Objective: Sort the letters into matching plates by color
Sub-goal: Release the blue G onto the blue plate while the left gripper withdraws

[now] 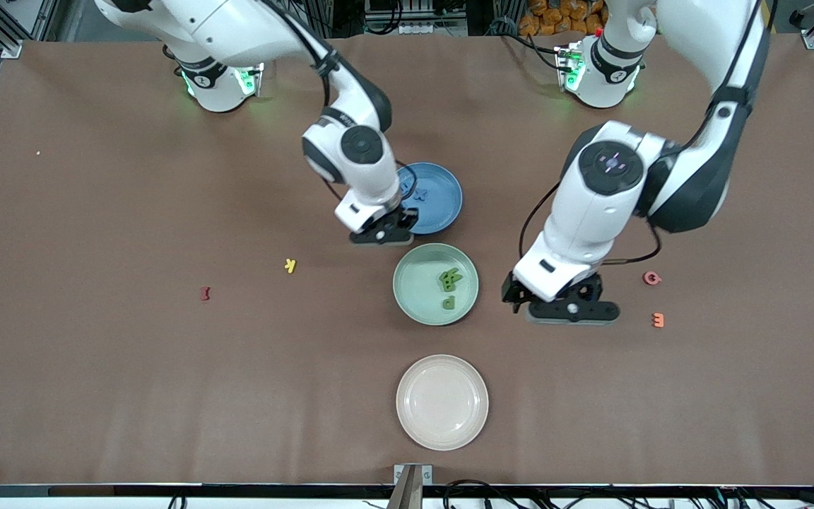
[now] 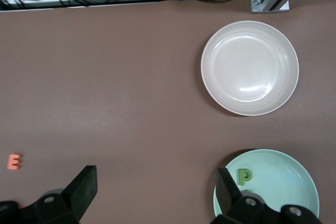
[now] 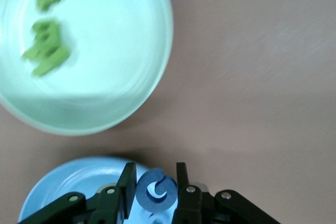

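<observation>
From the front, the right hand (image 1: 384, 235) hangs over the rim of the round medium-blue plate (image 1: 442, 205); the pale mint-green plate (image 1: 417, 286), just beside it, holds chunky green foam letters (image 1: 449, 281). Left wrist: the left hand (image 2: 155, 195) is spread wide, holding nothing, beside the mint plate over the brown surface (image 2: 115, 98). Right wrist: fingers pinch a curly blue foam letter (image 3: 156, 191) above the blue plate.

Glossy smooth plates, the cream plate (image 1: 442, 402) shiniest, sit on a matt brown cloth-like table cover (image 1: 131, 367).
</observation>
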### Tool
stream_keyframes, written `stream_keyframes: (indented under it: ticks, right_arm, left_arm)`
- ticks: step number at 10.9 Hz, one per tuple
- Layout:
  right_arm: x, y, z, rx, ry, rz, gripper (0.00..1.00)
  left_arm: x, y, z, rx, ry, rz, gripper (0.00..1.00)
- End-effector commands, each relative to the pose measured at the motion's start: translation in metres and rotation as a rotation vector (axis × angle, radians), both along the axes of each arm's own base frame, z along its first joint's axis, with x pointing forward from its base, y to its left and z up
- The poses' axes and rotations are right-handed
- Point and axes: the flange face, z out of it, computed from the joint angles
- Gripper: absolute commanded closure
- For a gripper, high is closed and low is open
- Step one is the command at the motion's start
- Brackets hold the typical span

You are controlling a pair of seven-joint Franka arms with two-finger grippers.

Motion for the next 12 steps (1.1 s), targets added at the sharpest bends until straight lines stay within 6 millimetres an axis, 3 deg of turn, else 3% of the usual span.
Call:
stream_keyframes:
  ticks: [1, 2, 3, 4, 7, 8, 9, 12]
  right_arm:
    - [-0.031, 0.038, -0.013, -0.003, 0.020, 0.009, 0.72]
    - [-0.035, 0.041, -0.013, -0.005, 0.021, 0.017, 0.65]
    - [-0.035, 0.041, -0.013, -0.004, 0.021, 0.012, 0.07]
    - [-0.033, 0.040, -0.012, -0.004, 0.020, 0.011, 0.00]
    - [-0.027, 0.034, -0.003, -0.055, 0.047, 0.012, 0.00]
    - [-0.022, 0.027, 0.003, -0.074, 0.056, 0.026, 0.00]
    - [-0.015, 0.019, 0.010, -0.082, 0.057, 0.038, 0.00]
    - [0.036, -0.032, 0.030, -0.084, 0.047, 0.003, 0.00]
  left_arm:
    - [-0.007, 0.044, 0.046, 0.032, 0.002, -0.032, 0.00]
    - [-0.003, 0.068, 0.058, 0.018, 0.019, -0.029, 0.00]
    - [0.000, 0.098, 0.074, 0.007, 0.030, -0.008, 0.00]
    - [-0.003, 0.119, 0.092, 0.025, 0.026, -0.027, 0.00]
    - [-0.009, 0.184, 0.118, 0.077, 0.073, -0.064, 0.00]
    - [-0.010, 0.204, 0.117, 0.058, 0.115, -0.059, 0.00]
    - [-0.016, 0.218, 0.129, 0.061, 0.139, -0.089, 0.00]
    - [-0.035, 0.277, 0.144, -0.047, 0.231, -0.097, 0.00]
